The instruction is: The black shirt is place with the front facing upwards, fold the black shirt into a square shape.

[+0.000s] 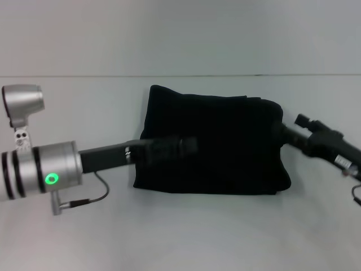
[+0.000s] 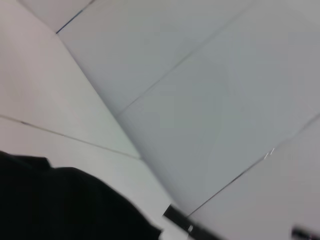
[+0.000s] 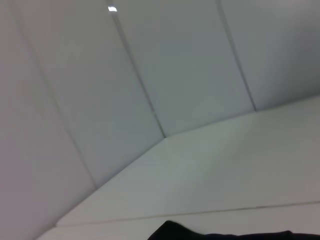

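The black shirt [image 1: 214,144] lay on the white worktop [image 1: 186,231] as a folded, roughly rectangular bundle, closer to the far edge than to the near one and a little toward the right side. Its upper face was plain black, with no lettering showing. The edges looked uneven, and the far left corner rose into a small peak.

The left gripper [image 1: 175,148] reached in from the left edge of the worktop and lay over the left part of the bundle, dark against dark cloth, so whether its fingers were apart or together could not be told. The right gripper [image 1: 280,131] came in from the right edge and met the right side of the bundle near its far right corner; its fingers were apart.

In each wrist view only a dark strip of the shirt [image 2: 65,205] [image 3: 220,234] showed against the worktop and pale wall panels.
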You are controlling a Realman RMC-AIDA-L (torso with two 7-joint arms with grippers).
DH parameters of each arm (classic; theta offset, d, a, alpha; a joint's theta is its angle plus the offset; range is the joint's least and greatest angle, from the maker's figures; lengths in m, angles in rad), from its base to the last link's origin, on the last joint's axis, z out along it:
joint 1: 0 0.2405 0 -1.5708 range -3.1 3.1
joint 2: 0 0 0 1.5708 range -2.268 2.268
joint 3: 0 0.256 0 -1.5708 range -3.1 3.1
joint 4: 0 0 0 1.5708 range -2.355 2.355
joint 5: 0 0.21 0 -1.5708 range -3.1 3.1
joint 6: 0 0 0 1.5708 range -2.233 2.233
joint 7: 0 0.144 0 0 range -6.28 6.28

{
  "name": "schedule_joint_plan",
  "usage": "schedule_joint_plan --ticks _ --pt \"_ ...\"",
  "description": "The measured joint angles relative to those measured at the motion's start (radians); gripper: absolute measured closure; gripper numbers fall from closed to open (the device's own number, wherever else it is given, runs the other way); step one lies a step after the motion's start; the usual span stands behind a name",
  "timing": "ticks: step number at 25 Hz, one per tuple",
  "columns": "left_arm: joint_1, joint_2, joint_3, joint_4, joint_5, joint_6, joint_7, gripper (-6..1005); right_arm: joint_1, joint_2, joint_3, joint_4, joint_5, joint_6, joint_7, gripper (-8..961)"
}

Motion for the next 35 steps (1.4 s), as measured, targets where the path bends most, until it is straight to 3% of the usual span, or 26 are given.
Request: schedule_joint_plan --ticks 2,4,8,11,14,17,23,35 --pt "0.024 0.021 0.054 0.026 0.001 0.017 0.114 126 0.011 -0.013 -0.018 -0.061 -0.028 0.022 0.187 47" --pt "0.043 0.028 0.080 0.047 0.002 0.025 0.189 127 0.022 -0.031 -0.038 -0.132 -0.074 0.026 0.375 49" --pt "0.088 0.031 0.101 0.087 0.002 0.052 0.374 127 0.069 -0.103 -0.078 -0.241 -0.203 0.026 0.819 52" --pt "0.107 0.025 0.102 0.103 0.002 0.070 0.458 126 0.133 -0.179 -0.110 -0.259 -0.336 0.024 1.128 55" --pt "0.113 0.020 0.107 0.106 0.003 0.068 0.509 126 0.209 -0.222 -0.139 -0.271 -0.493 0.024 1.335 57" --pt "0.116 0.016 0.108 0.103 0.011 0.065 0.540 127 0.268 -0.224 -0.146 -0.294 -0.614 0.041 1.438 60" --pt "0.119 0.018 0.104 0.109 0.022 0.075 0.545 127 0.341 -0.197 -0.148 -0.291 -0.734 0.091 1.513 64" --pt "0.150 0.041 0.100 0.115 0.024 0.074 0.584 127 0.361 -0.189 -0.162 -0.277 -0.748 0.135 1.635 74"
